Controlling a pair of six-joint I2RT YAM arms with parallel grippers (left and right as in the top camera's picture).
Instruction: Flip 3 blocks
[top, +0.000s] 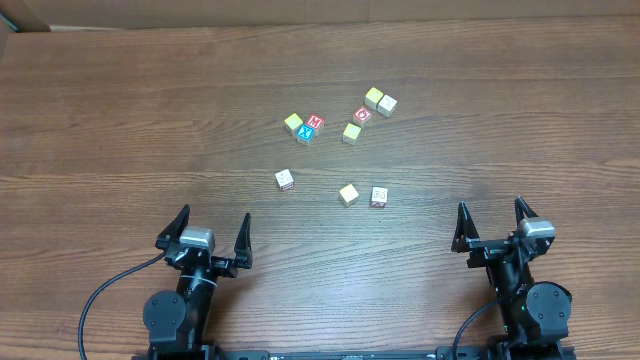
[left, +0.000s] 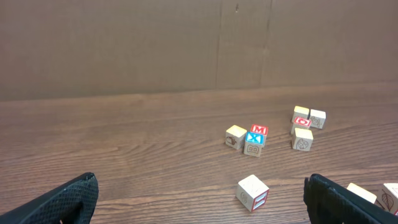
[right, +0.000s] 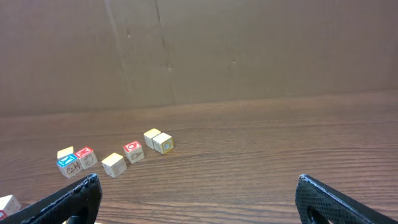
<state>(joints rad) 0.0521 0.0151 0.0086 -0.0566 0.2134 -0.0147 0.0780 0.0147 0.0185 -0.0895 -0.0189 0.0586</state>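
Several small wooden blocks lie scattered mid-table. A yellow block (top: 293, 122) touches the red "M" cube (top: 314, 122) and a teal-faced block (top: 305, 133). Another yellow block (top: 352, 132) sits by the red "O" cube (top: 363, 114), with a yellow and cream pair (top: 380, 101) behind. Nearer me lie a white block (top: 285, 179), a yellow block (top: 348, 194) and a cream block (top: 379, 196). My left gripper (top: 212, 225) and right gripper (top: 491, 212) stand open and empty at the near edge. The white block (left: 252, 191) lies just ahead of the left gripper (left: 202, 208). The right gripper (right: 199, 202) faces bare wood.
A brown cardboard wall (left: 186, 43) runs along the far side of the table. Bare wooden tabletop (top: 120, 120) stretches left and right of the block cluster. A black cable (top: 95, 300) loops by the left arm's base.
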